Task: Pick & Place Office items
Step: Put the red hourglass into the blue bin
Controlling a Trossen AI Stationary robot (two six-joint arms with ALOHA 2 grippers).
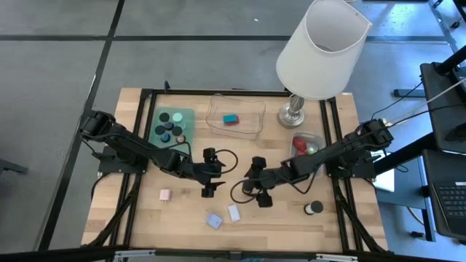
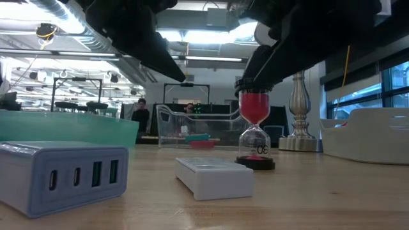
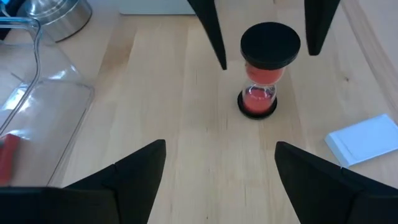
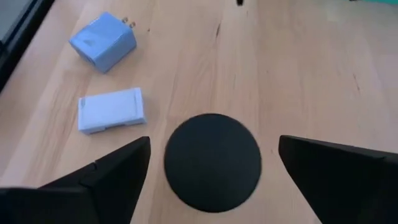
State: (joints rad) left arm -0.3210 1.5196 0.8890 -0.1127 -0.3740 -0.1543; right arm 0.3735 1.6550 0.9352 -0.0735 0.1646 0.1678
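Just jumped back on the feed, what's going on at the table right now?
The right end effector hangs open directly above a small sand timer with red sand and black caps, which stands upright on the wooden table, fingers either side but not gripping. The left end effector waits open nearby, facing the timer. A white rectangular charger block and a light-blue plug adapter lie loose close by.

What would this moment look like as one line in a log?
right gripper: open, astride upright hourglass | left gripper: open, waiting nearby, facing it
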